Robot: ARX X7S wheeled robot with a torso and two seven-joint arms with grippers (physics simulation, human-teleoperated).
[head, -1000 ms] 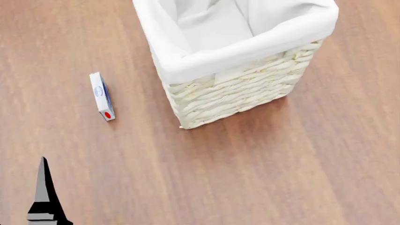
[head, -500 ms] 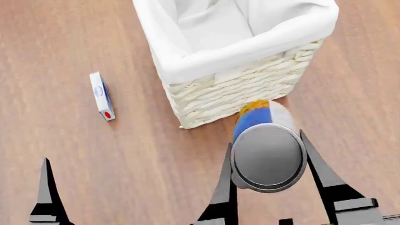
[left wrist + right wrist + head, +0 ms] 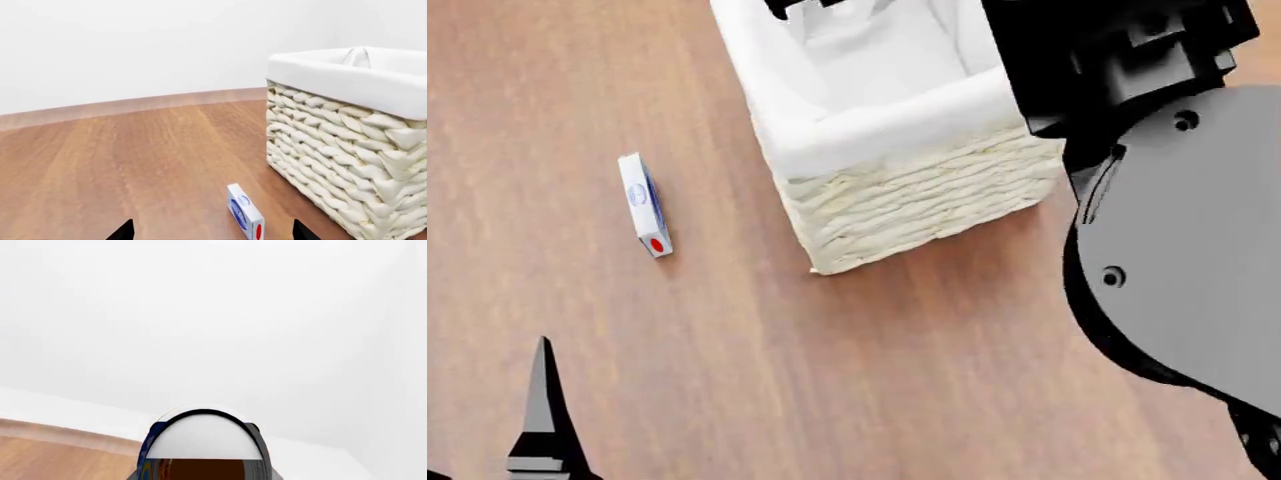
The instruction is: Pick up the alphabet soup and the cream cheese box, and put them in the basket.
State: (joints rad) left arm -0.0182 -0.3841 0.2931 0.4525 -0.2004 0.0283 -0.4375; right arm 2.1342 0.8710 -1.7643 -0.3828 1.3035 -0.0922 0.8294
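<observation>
floor [image 3: 827, 380]: brown wood planks | wall [image 3: 133, 45]: plain white | light: even, soft

a bare simulated room, not any furnished home or shop. the wood-grain surface [image 3: 827, 380] runs in long reddish-brown planks and fills the head view. in the left wrist view it ends at a pale strip, and behind that stands a plain white wall [image 3: 133, 45] with no windows or fittings. the only goods are household ones: a woven basket [image 3: 921, 205] with a white cloth liner at 12 o'clock, a small grocery carton [image 3: 643, 205] at 10 o'clock and a can in my right gripper.
</observation>
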